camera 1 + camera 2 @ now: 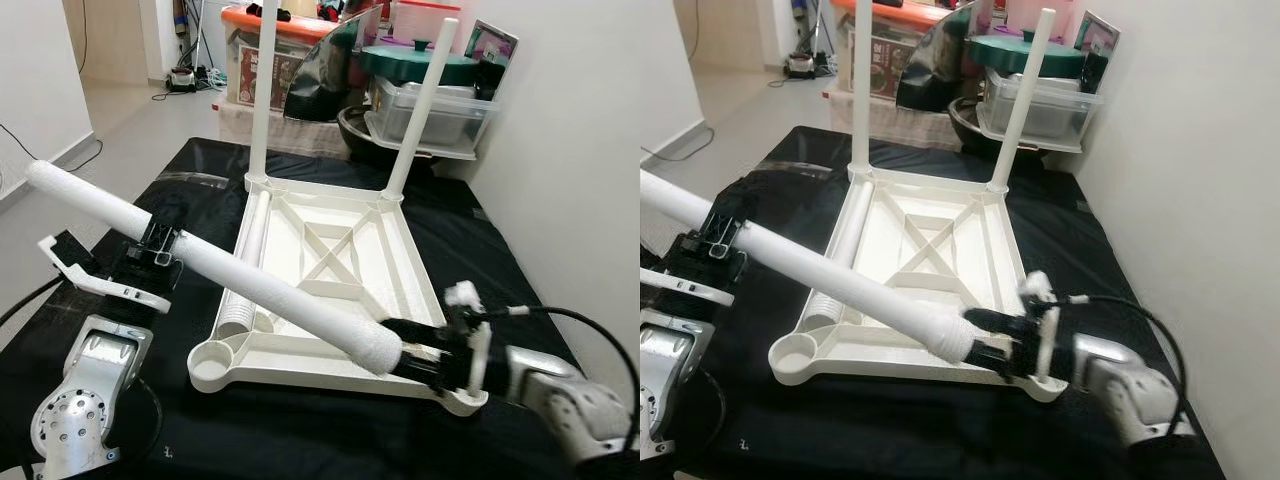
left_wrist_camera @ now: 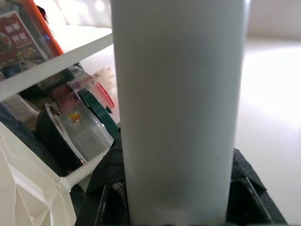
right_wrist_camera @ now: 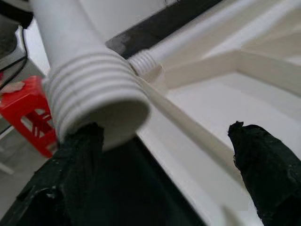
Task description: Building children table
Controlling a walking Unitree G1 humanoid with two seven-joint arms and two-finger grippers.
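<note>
Holding mid-frame, your left gripper [image 1: 160,243] pinches the white table leg [image 1: 250,280] (threaded end at the right gripper [image 1: 425,352], fingers spread) over the upturned tabletop [image 1: 320,262]

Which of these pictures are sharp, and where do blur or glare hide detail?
Left eye view: sharp; the long white plastic table leg and upturned white plastic tabletop are clear. Left wrist view: the leg is close and soft, the background overexposed. Right wrist view: the leg's threaded end is sharp, the black fingertips fairly sharp.

White table frame [image 1: 330,250], white ridged leg [image 1: 220,265], black cloth [image 1: 500,260]
</note>
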